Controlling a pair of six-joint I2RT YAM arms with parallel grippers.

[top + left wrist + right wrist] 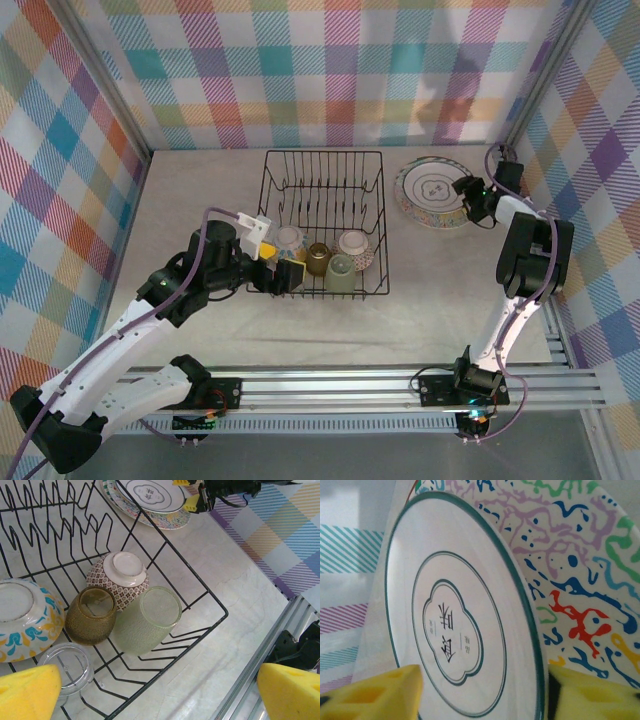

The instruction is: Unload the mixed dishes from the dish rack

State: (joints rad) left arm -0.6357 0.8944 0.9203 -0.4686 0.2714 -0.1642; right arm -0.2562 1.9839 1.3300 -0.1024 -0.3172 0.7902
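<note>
mixed dishes [120,575]: right gripper [482,695] stands parted astride the rim of the white plate [450,630], not clamping; it rests on a patterned plate [580,580] beside the dish rack [384,225]. left gripper [159,692] hangs wide over the racked cups [147,620], apparently lining up a pick.

Dish rack [323,222]: centre of top view, on table [200,200].
In its lower part, left to right: left bowl [290,240], first cup [318,258], second cup [340,272] touching it, right bowl [354,245] just above the second cup.
Right of rack, toward upper right: upper plate [436,187] lying on lower plate [403,195].
</note>
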